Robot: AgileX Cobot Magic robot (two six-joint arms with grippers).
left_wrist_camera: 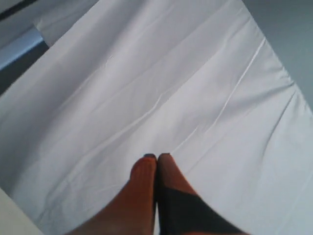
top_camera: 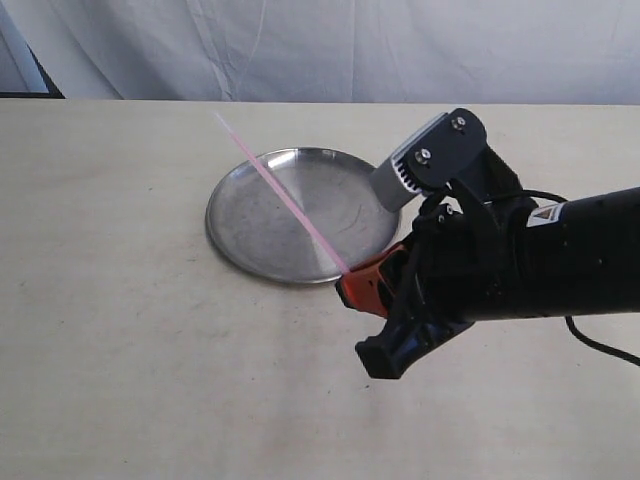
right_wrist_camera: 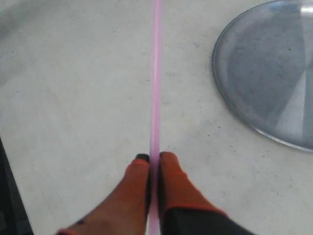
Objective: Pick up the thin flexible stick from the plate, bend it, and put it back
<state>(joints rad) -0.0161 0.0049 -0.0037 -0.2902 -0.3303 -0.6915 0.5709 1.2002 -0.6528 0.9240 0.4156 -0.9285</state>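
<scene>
My right gripper (top_camera: 347, 285) is clenched on the thin flexible stick (top_camera: 285, 196), which runs straight out ahead of its fingertips, lifted off the plate (top_camera: 232, 240). The plate's rim curves close by one side of the fingers, and bare table (top_camera: 150, 350) lies open on the other. My left gripper (left_wrist_camera: 156, 157) is pressed closed with nothing in it, facing a white cloth (left_wrist_camera: 146, 73).

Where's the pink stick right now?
In the exterior view the stick is pinched at its lower end by the right gripper, just off the plate at its near-right rim. It slants up-left, crossing the plate in that view.
</scene>
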